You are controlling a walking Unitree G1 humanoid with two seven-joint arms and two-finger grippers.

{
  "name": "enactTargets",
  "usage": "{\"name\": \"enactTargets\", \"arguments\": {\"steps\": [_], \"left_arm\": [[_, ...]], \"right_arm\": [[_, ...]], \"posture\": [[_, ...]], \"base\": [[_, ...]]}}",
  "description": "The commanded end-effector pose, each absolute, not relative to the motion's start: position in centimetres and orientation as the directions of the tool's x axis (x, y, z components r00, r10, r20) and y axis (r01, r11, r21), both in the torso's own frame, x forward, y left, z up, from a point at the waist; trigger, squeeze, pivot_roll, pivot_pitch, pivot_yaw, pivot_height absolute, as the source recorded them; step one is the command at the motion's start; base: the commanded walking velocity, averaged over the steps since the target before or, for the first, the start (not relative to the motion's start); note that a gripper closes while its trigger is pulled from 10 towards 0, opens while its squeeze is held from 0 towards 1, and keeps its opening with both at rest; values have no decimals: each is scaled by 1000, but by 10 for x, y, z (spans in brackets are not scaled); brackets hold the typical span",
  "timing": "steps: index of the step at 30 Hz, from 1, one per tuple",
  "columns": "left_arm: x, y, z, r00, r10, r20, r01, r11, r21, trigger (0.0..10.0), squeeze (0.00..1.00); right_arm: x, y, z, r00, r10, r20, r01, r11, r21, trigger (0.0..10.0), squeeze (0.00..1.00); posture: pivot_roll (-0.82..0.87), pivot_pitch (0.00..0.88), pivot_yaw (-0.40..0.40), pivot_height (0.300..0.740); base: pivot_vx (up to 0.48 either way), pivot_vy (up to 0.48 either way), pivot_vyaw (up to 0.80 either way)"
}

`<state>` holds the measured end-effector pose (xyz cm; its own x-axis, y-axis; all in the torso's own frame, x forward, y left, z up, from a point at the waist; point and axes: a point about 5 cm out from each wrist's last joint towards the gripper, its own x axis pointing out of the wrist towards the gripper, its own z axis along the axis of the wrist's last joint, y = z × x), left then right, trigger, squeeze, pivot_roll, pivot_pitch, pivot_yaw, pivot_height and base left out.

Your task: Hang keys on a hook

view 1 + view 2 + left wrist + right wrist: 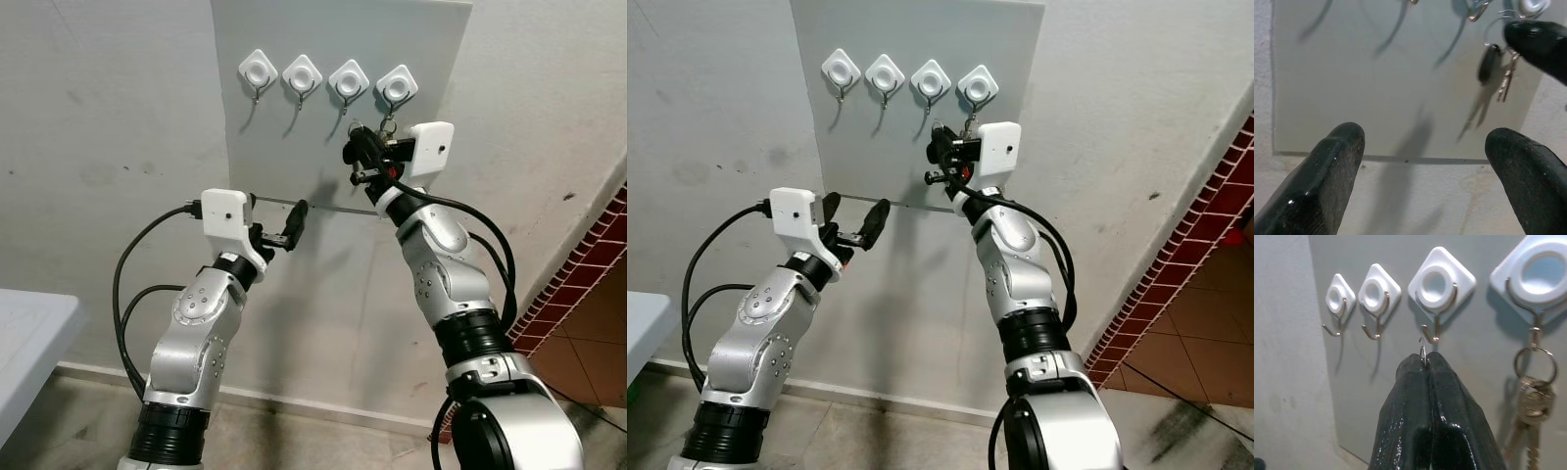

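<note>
The right gripper (1426, 363) jaws are clamping a key ring (1422, 348) just below the third hook (1436, 328), lining it up for hanging; left gripper (291, 228) jaws are standing apart, idle.

Right arm: raised high, elbow bent, forearm reaching up and forward.
Right gripper (1426, 363): black fingers pressed tight together, a thin metal key ring (1422, 350) pinched at the very tips.
Left arm: bent at the elbow, held lower than the right, wrist turned inward.
Left gripper (277, 228): fingers spread wide apart, nothing between them, hovering at mid height.
</note>
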<state>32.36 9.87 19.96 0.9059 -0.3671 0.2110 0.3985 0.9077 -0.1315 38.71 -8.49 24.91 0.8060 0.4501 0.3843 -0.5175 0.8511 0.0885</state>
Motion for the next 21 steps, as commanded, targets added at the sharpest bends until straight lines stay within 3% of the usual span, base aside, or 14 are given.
{"name": "enactTargets", "arguments": {"steps": [1, 12, 21], "left_arm": [[321, 97, 202, 899, -381, 215, 411, 905, -114, 10000, 0], [318, 97, 202, 899, -382, 212, 412, 904, -117, 10000, 0], [317, 97, 202, 902, -376, 210, 406, 906, -122, 10000, 0]], "right_arm": [[389, -82, 259, 784, 464, 412, -540, 837, 87, 10000, 0], [395, -74, 269, 766, 476, 432, -569, 815, 112, 10000, 0], [403, -80, 277, 786, 424, 450, -557, 802, 216, 10000, 0]], "posture": [[3, 6, -35, 740], [10, 9, -38, 740], [15, 13, -42, 740]], "base": [[0, 0, 0], [0, 0, 0], [0, 0, 0]]}}
